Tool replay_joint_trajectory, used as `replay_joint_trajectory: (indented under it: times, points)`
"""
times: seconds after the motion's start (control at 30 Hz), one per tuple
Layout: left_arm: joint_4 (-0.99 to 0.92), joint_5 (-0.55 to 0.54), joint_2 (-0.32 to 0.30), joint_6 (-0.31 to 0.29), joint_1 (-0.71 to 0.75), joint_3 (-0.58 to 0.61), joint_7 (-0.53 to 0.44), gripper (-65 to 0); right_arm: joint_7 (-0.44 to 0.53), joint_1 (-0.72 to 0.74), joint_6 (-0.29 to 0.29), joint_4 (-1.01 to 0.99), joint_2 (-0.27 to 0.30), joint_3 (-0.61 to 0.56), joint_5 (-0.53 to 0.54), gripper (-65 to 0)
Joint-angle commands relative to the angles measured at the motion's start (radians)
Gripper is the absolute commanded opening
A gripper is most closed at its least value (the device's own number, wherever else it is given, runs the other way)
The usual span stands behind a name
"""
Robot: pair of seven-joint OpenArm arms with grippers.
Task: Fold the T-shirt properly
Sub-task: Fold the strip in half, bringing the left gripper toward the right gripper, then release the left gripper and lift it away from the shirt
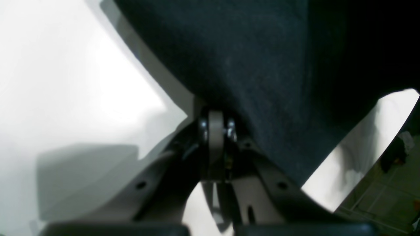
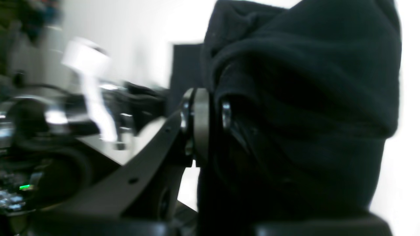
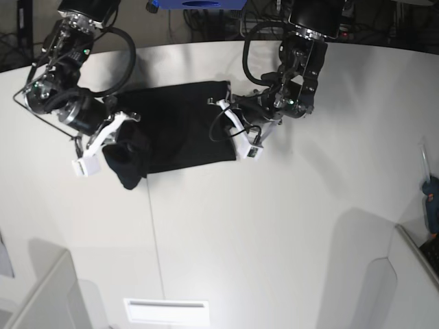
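Note:
The black T-shirt (image 3: 175, 127) lies partly folded on the white table (image 3: 288, 219), plain side up. On the shirt's right edge my left gripper (image 3: 232, 131) is shut on the cloth. In the left wrist view the dark fabric (image 1: 262, 82) runs straight down into the closed fingertips of that gripper (image 1: 216, 126). At the shirt's lower left corner my right gripper (image 3: 115, 140) is shut on a bunched, lifted wad of cloth. In the right wrist view that wad (image 2: 295, 114) drapes over this gripper (image 2: 206, 114) and hides one finger.
A thin seam (image 3: 154, 226) runs down the table from below the shirt. A white slotted plate (image 3: 167, 312) lies near the front edge. Cables and a blue object (image 3: 199, 3) sit beyond the back edge. A small blue tool (image 3: 431, 195) is at the far right.

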Motion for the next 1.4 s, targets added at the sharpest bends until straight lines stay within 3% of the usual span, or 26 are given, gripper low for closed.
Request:
replay_joint_trajectory:
  times: [0.0,0.23,0.37,0.53,0.73,1.03,1.1,1.23,1.37]
  points:
    - [0.009,0.000,0.004,0.003,-0.008,0.003,0.006,-65.0,0.017,0.010,0.000,0.020,0.013,0.017,0.036,-65.0]
    - [0.010,0.000,0.010,0.003,-0.008,0.008,0.008,-65.0,0.016,-0.015,0.000,0.015,0.003,0.032,0.051,-65.0]
    - [0.010,0.000,0.023,0.003,-0.008,0.003,0.008,-65.0,0.014,-0.025,0.000,0.017,-0.036,0.031,0.056,-65.0]
    - [0.015,0.000,0.021,0.003,-0.003,0.005,0.008,-65.0,0.026,-0.027,-0.003,0.014,-0.061,-0.058,0.048,-65.0]
    - [0.021,-0.002,0.012,0.003,0.008,-0.003,0.008,-65.0,0.091,-0.025,-0.092,0.011,-0.066,-0.135,-0.004,-65.0]
    - [0.141,-0.008,0.004,0.003,0.078,-0.110,0.010,-65.0,0.155,-0.039,-0.093,0.011,-0.075,-0.247,-0.147,-65.0]
    - [0.173,-0.008,-0.014,0.003,0.101,-0.122,0.011,-65.0,0.186,-0.052,-0.107,0.011,-0.075,-0.276,-0.148,-65.0]
    - [0.217,-0.009,-0.071,0.003,0.153,-0.122,0.011,-65.0,0.244,-0.053,-0.194,-0.017,-0.064,-0.346,-0.148,-65.0]
    - [0.294,-0.011,-0.116,0.000,0.245,-0.158,0.003,-65.0,0.260,-0.053,-0.213,-0.024,-0.064,-0.368,-0.150,-65.0]
